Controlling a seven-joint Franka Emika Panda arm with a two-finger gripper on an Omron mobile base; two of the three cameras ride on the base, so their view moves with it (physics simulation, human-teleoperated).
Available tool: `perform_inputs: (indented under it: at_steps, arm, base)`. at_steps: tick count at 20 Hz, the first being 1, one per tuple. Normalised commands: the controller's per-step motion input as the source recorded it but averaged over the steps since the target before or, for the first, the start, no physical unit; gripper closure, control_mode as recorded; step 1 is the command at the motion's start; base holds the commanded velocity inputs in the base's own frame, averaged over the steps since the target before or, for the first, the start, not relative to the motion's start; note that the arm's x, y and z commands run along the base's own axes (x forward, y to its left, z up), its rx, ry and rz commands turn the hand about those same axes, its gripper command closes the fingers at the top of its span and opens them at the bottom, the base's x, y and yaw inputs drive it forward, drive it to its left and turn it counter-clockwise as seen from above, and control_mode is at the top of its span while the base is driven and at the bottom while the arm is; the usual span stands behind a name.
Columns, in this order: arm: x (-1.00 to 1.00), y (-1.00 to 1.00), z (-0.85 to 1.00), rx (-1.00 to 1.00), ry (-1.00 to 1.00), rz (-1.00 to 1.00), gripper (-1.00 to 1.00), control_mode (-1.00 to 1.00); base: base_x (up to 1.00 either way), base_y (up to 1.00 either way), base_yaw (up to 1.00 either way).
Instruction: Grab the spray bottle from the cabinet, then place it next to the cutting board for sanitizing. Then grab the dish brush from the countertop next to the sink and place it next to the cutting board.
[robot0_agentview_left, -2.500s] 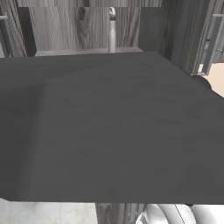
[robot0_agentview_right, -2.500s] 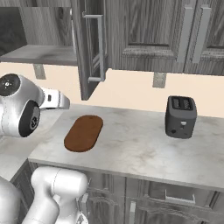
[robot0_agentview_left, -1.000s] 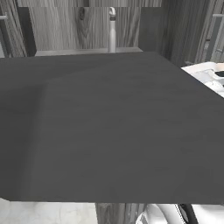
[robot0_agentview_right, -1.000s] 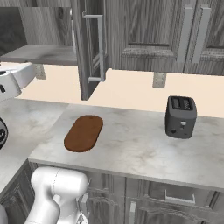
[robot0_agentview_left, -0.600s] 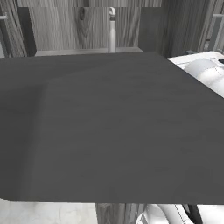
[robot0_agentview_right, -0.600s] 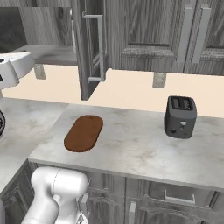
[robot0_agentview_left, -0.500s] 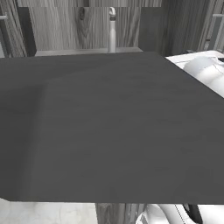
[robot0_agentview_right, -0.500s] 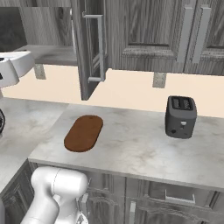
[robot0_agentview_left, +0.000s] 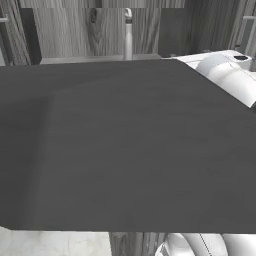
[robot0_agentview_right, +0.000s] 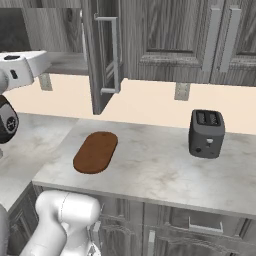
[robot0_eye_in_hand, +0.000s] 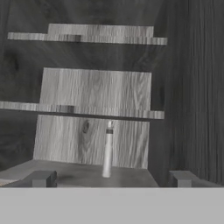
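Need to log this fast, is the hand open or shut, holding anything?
Hand: open, empty; the slim pale spray bottle stands untouched ahead.

Pale grey-white spray bottle (robot0_eye_in_hand: 107, 153) against the dark grey wood-grain cabinet (robot0_eye_in_hand: 183, 87). Reddish-brown cutting board (robot0_agentview_right: 96, 151) on the grey-white marbled counter (robot0_agentview_right: 160, 170); dark grey toaster (robot0_agentview_right: 206, 133).
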Motion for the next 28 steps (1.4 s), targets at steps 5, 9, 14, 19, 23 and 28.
perform_inputs:
  at_steps: [5, 9, 14, 19, 23, 28]
  arm:
    - [0.43, 0.01, 0.0, 0.0, 0.0, 0.0, -1.0, -1.0]
    - [0.41, 0.0, 0.0, 0.0, 0.0, 0.0, -1.0, -1.0]
    - [0.38, 0.0, 0.0, 0.0, 0.04, 0.0, -1.0, -1.0]
    - [0.38, 0.01, 0.0, 0.0, 0.04, 0.0, -1.0, -1.0]
    - [0.21, 0.04, 0.0, 0.0, 0.04, 0.0, -1.0, -1.0]
    - [0.21, 0.02, 0.0, 0.0, 0.04, 0.0, -1.0, -1.0]
  base:
    - [0.0, 0.0, 0.0]
    - [0.0, 0.0, 0.0]
    - [0.0, 0.0, 0.0]
    - [0.0, 0.0, 0.0]
    - [0.0, 0.0, 0.0]
    - [0.0, 0.0, 0.0]
